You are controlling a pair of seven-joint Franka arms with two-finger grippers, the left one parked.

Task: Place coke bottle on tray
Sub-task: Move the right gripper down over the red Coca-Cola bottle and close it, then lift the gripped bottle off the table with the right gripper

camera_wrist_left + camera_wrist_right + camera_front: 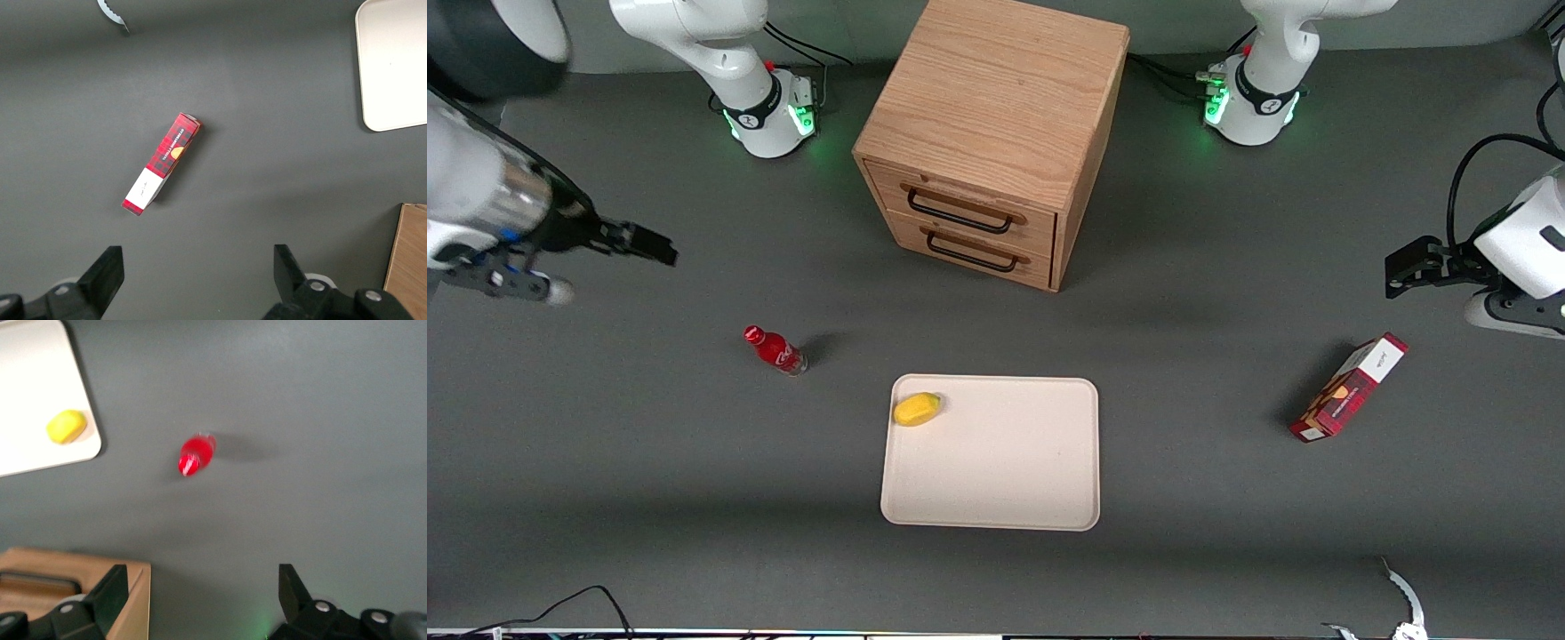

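Coke bottle stands upright on the bench, just beside the tray, apart from it. Gripper hangs high, well apart, jaws wide and empty. Likely light, rigid, smooth plastic, tippy; grip mid-body below the cap.

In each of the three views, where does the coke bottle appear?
Front view: coke bottle stands on the table beside the tray, nearer the working arm's end.
Right wrist view: coke bottle beyond the open gripper.
Left wrist view: not in it.
Shared landmark: the tray.
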